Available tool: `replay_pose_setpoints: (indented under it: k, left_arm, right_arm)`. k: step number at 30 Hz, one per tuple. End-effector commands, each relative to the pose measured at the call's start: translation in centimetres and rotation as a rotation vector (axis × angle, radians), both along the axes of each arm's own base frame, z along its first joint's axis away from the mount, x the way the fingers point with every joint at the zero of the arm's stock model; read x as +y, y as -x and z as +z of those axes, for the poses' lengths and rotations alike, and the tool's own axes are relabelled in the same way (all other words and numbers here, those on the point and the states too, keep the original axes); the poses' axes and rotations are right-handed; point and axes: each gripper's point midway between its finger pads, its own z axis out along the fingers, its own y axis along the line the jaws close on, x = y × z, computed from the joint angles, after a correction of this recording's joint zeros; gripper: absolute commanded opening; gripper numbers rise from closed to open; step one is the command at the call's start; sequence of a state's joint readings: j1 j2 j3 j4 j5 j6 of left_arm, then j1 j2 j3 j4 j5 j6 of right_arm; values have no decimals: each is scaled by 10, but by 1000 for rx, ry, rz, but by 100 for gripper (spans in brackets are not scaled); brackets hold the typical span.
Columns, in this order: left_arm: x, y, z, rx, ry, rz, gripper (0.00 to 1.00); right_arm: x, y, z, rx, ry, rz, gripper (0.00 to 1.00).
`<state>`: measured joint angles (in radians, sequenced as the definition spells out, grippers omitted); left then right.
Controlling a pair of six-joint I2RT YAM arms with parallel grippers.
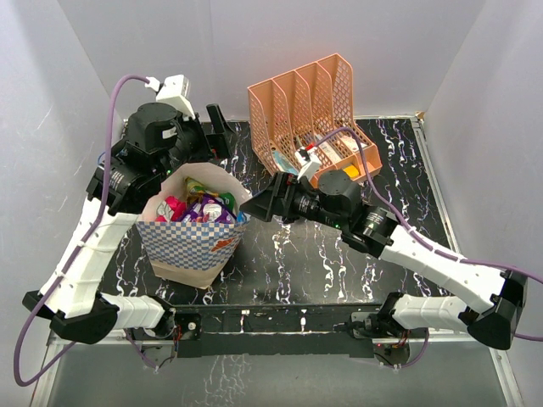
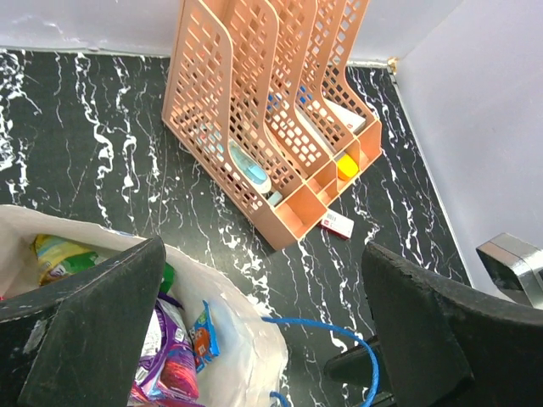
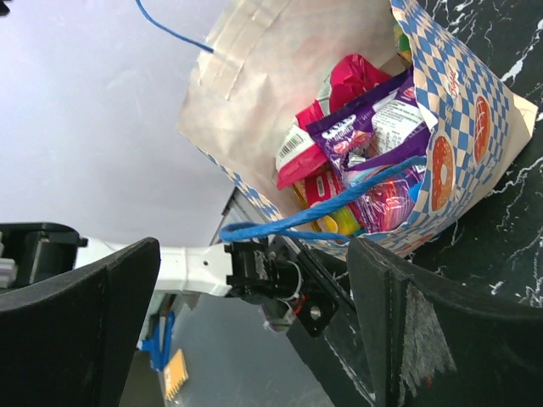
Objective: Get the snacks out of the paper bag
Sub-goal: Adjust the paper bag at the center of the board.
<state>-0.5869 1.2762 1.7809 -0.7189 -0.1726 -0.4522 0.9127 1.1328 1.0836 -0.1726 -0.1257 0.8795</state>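
Top external view shows the paper bag upright toward 8 o'clock on the table, well apart from the peach organizer at 1 o'clock, with the snacks filling its open mouth. The left gripper hangs just past the bag's 12 o'clock rim, and the right gripper hovers close by the rim at 3 o'clock; neither holds anything. Left wrist view shows that gripper's fingers spread wide, one over the bag's mouth at 8 o'clock and the other over bare table at 4 o'clock, with the blue cord handle looping between them. Right wrist view looks straight into the bag, its fingers also spread wide. A purple packet lies uppermost toward 1 o'clock, and the cord handle crosses the mouth in front of it. The step in hand looks like the right gripper closing on the blue cord handle to hold the bag. To do it well, the right gripper should probably take that cord between its fingers, then close on it. The light bag may tip or slide, so the left gripper would do well to steady the far rim.
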Motion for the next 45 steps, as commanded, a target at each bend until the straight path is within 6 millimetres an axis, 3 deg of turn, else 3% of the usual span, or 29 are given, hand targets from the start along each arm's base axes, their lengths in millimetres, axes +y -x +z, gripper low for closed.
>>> replay_pose_setpoints:
  k: [1, 7, 11, 15, 18, 21, 24, 29, 36, 42, 45]
  left_arm:
    - [10, 0, 17, -55, -24, 34, 98]
    - [20, 1, 11, -42, -59, 68, 98]
    - [27, 3, 13, -43, -70, 91, 98]
    - [33, 4, 19, -63, -76, 108, 98]
    - [36, 5, 20, -64, -81, 119, 98]
    - [40, 7, 18, -62, -93, 128, 98]
    - [39, 9, 21, -67, -87, 119, 98]
    - [43, 15, 33, -81, -72, 125, 98]
    - [60, 27, 24, -39, -92, 172, 98]
    - [99, 51, 21, -12, -122, 302, 98]
    - [130, 72, 28, -14, -132, 401, 98]
  right_arm:
    - [0, -11, 26, -20, -141, -65, 93]
    - [-4, -34, 33, -68, -153, -179, 85]
    - [-1, -39, 37, -53, -186, -195, 65]
    - [5, -40, 41, -35, -224, -185, 63]
    - [4, -49, 42, -36, -220, -228, 50]
    - [-3, -65, 39, -51, -197, -280, 23]
    - [-16, -86, 35, -73, -167, -292, 8]
    - [-45, -126, 24, -121, -105, -241, 7]
    - [-66, -153, 16, -151, -57, -118, 7]
    - [-79, -161, 19, -201, -18, -117, 8]
    - [-83, -161, 18, -203, -15, -129, 8]
